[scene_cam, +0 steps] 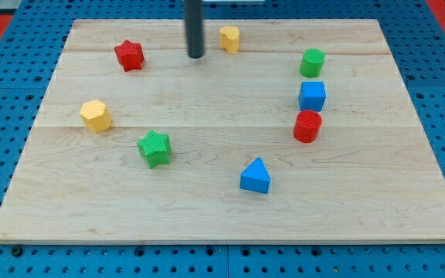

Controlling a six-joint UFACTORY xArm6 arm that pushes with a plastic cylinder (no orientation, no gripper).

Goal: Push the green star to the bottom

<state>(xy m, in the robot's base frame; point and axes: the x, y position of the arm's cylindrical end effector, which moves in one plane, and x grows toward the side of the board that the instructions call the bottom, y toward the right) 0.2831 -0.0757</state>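
The green star (154, 148) lies on the wooden board (207, 216), left of the middle and a little below it. My tip (196, 56) is near the view's top, well above and slightly right of the green star, with bare board between them. The tip stands between the red star (129, 55) on its left and a small yellow block (230, 38) on its upper right. It touches no block.
A yellow hexagon block (96, 115) lies up-left of the green star. A blue triangle block (256, 177) lies to its lower right. On the right, a green cylinder (312, 62), a blue cube (312, 96) and a red cylinder (308, 126) stand in a column.
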